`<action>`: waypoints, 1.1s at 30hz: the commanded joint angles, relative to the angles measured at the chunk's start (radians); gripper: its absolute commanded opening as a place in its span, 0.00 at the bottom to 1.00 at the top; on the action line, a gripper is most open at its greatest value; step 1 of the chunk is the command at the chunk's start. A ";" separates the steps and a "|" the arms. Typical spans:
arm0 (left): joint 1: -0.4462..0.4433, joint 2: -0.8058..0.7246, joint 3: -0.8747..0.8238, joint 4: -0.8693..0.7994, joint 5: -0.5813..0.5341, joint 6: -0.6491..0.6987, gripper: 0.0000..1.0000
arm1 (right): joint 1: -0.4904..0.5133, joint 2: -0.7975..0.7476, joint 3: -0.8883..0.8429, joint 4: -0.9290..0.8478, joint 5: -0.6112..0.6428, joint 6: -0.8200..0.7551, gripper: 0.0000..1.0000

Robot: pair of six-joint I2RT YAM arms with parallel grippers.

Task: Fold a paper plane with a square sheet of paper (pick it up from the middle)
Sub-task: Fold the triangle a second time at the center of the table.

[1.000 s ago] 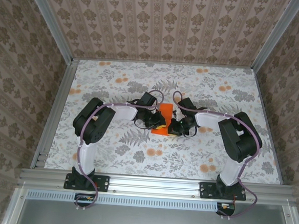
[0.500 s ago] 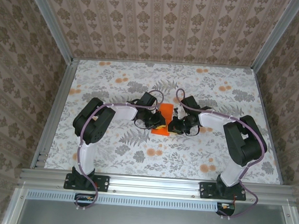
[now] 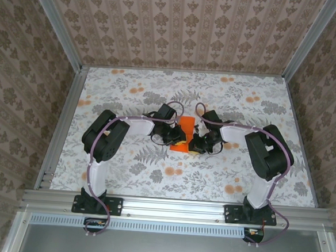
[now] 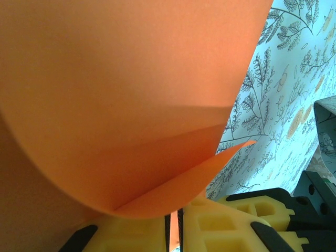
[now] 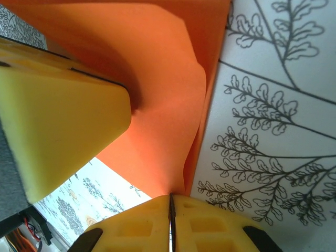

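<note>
Flowered tabletop [image 3: 130,94] stretches between wallpapered walls [image 3: 180,29] and a metal frame [image 3: 174,207] along the near edge. Both arms reach inward and meet at the middle of the table, where the folded orange paper [image 3: 185,130] sits directly between the two grippers.

The left gripper [image 3: 177,140] lies just to the paper's left. From its wrist camera, the left gripper [image 4: 174,223] has its yellow fingers [image 4: 220,220] slightly apart, with orange paper showing through the gap between them. Straight ahead of these fingertips the paper [image 4: 121,94] rises and curls in layered folds, with one pointed flap sticking out to the right over the tabletop.

The right gripper [image 3: 196,144] lies just to the paper's right. From its wrist camera, the right gripper [image 5: 170,207] is closed, its yellow fingers [image 5: 210,226] meeting on the lower edge of the paper [image 5: 157,105]. Ahead of them the paper bends upward in a creased sheet, and a yellow finger [image 5: 58,110] of the other gripper presses against it from the left.
</note>
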 commanded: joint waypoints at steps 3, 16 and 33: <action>0.010 0.012 -0.019 -0.026 -0.025 -0.003 0.14 | -0.001 -0.010 0.018 -0.097 -0.004 -0.040 0.10; 0.009 0.014 -0.010 -0.025 -0.021 -0.003 0.14 | -0.003 0.028 0.083 -0.065 0.001 -0.039 0.09; 0.041 0.006 0.033 -0.051 -0.024 0.038 0.15 | 0.000 0.067 0.043 -0.189 0.160 -0.084 0.07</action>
